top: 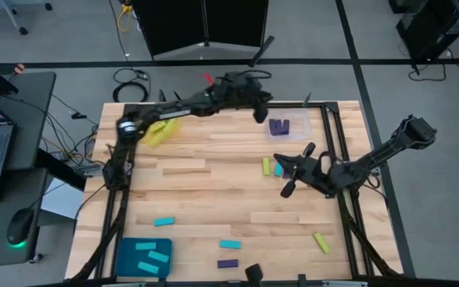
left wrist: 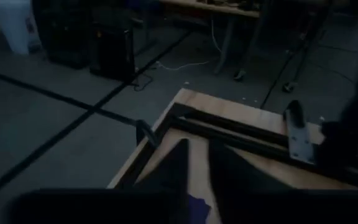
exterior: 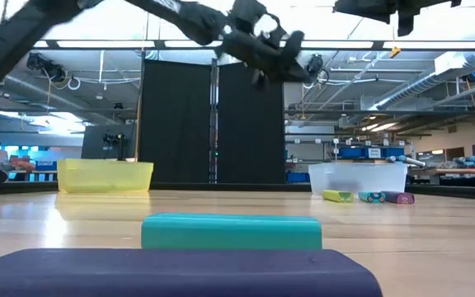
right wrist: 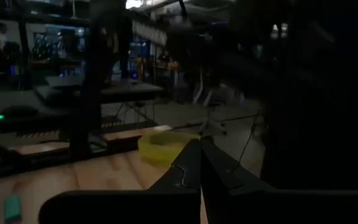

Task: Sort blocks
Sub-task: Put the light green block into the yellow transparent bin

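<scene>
The high view shows purple blocks [top: 279, 126] inside the clear tray [top: 303, 119]; the left gripper [top: 260, 113] hovers just beside that tray, fingers nearly together, empty. Right gripper [top: 287, 182], closed and empty, sits beside a yellow-green block [top: 266, 166].

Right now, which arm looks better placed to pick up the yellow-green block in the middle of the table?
Right, probably. The right pincer hangs beside the yellow-green block; the left pincer is over by the clear tray.
</scene>
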Robot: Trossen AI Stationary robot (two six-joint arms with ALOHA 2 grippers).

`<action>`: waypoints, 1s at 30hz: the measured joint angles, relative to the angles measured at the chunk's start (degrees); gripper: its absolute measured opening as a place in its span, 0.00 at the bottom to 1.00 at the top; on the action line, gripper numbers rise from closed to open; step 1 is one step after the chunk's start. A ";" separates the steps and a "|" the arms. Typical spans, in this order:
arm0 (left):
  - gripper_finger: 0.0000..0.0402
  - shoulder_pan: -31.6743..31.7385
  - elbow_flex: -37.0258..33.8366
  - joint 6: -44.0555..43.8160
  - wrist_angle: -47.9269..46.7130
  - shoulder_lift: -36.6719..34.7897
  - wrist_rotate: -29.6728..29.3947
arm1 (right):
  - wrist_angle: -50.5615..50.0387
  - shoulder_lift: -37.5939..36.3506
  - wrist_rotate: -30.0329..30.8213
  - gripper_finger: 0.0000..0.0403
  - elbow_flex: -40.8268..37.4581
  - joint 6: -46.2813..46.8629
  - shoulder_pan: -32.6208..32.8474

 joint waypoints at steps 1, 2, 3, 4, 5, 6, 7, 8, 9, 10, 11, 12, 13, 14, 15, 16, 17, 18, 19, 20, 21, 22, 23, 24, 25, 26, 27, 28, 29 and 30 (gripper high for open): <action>0.09 -0.14 -2.17 0.46 0.59 -2.53 -0.01 | -0.35 0.57 -0.33 0.02 0.23 0.38 0.00; 0.05 -0.26 -4.72 0.88 1.07 -5.06 -0.09 | -0.42 1.10 -0.71 0.02 0.31 0.48 0.00; 0.03 -0.54 -7.29 1.18 1.75 -7.81 -0.62 | -0.32 1.59 -1.18 0.02 0.40 0.53 0.00; 0.03 -0.74 -9.88 1.36 2.51 -10.89 -1.08 | -0.10 2.02 -1.54 0.02 0.42 0.69 0.00; 0.03 -1.02 -12.57 1.62 2.60 -13.85 -1.95 | -0.07 2.33 -1.70 0.02 0.43 0.92 -0.09; 0.03 -1.30 -15.28 2.05 2.64 -17.06 -2.26 | -0.10 2.56 -2.02 0.02 0.43 1.37 -0.24; 0.04 -1.71 -18.21 2.76 2.54 -20.20 -2.28 | -0.04 2.83 -2.36 0.02 0.45 1.94 -0.48; 0.04 -2.22 -21.13 3.17 1.86 -23.36 -2.31 | -0.03 3.08 -2.72 0.02 0.46 2.34 -0.69; 0.04 -2.79 -23.88 3.52 0.53 -26.46 -2.31 | -0.13 3.27 -3.36 0.02 0.46 2.87 -0.87; 0.04 -3.52 -26.47 4.19 -1.60 -29.45 -2.33 | -0.37 3.45 -4.25 0.02 0.46 3.43 -1.13; 0.04 -4.34 -28.83 4.44 -4.33 -32.41 -2.46 | -0.33 3.74 -4.97 0.02 0.46 3.98 -1.41; 0.04 -5.17 -31.00 4.61 -7.11 -35.27 -2.78 | -0.34 4.04 -5.67 0.02 0.48 4.39 -1.59; 0.04 -6.29 -32.99 4.75 -10.25 -38.08 -3.58 | -0.44 4.34 -5.87 0.02 0.48 4.68 -1.77; 0.04 -7.44 -34.78 4.77 -13.56 -40.61 -4.14 | -0.37 4.76 -6.03 0.02 0.48 4.82 -2.03; 0.04 -8.72 -36.37 4.69 -16.86 -42.84 -5.27 | -0.31 5.16 -6.17 0.02 0.48 4.89 -2.29; 0.04 -10.24 -37.90 4.34 -20.49 -44.82 -6.50 | -0.39 5.54 -6.43 0.02 0.48 4.90 -2.60; 0.04 -11.88 -39.28 3.83 -23.99 -46.54 -7.31 | -0.36 5.97 -6.82 0.02 0.48 5.02 -2.98; 0.04 -13.59 -40.63 2.76 -26.98 -47.87 -8.24 | -0.39 6.24 -7.24 0.02 0.48 5.23 -3.41; 0.04 -15.43 -41.84 1.44 -29.42 -49.06 -8.94 | -0.33 6.56 -7.92 0.02 0.48 5.66 -3.85; 0.03 -17.21 -42.95 0.09 -31.52 -50.16 -9.67 | -0.27 6.81 -8.60 0.02 0.48 6.20 -4.34; 0.03 -19.17 -43.90 -1.47 -33.23 -50.94 -10.27 | -0.39 7.01 -9.19 0.02 0.48 6.68 -4.68; 0.03 -21.08 -44.80 -2.80 -34.18 -51.69 -10.82 | -0.70 7.06 -9.99 0.02 0.48 7.27 -4.99; 0.03 -22.87 -45.75 -3.89 -34.94 -52.28 -11.23 | -0.87 7.04 -10.61 0.02 0.48 8.12 -5.29; 0.03 -24.69 -46.75 -5.05 -35.70 -52.57 -11.52 | -1.04 7.00 -11.31 0.02 0.48 8.99 -5.48; 0.03 -26.44 -47.73 -6.11 -36.15 -52.65 -11.67 | -1.28 6.98 -11.64 0.02 0.48 9.71 -5.58; 0.03 -28.11 -48.59 -6.89 -36.21 -52.64 -11.90 | -1.74 6.97 -11.78 0.02 0.48 10.34 -5.62; 0.03 -29.62 -49.42 -7.87 -36.11 -52.61 -12.36 | -2.50 6.97 -11.81 0.02 0.48 11.09 -5.62; 0.03 -31.02 -50.20 -9.03 -36.09 -52.61 -12.82 | -3.61 6.97 -11.81 0.02 0.49 12.62 -5.62; 0.03 -32.25 -50.89 -10.21 -36.05 -52.61 -13.63 | -5.72 6.89 -11.82 0.02 0.58 15.40 -5.63; 0.03 -33.32 -51.54 -11.29 -35.88 -52.44 -14.73 | -9.03 6.73 -11.86 0.02 0.82 18.79 -5.88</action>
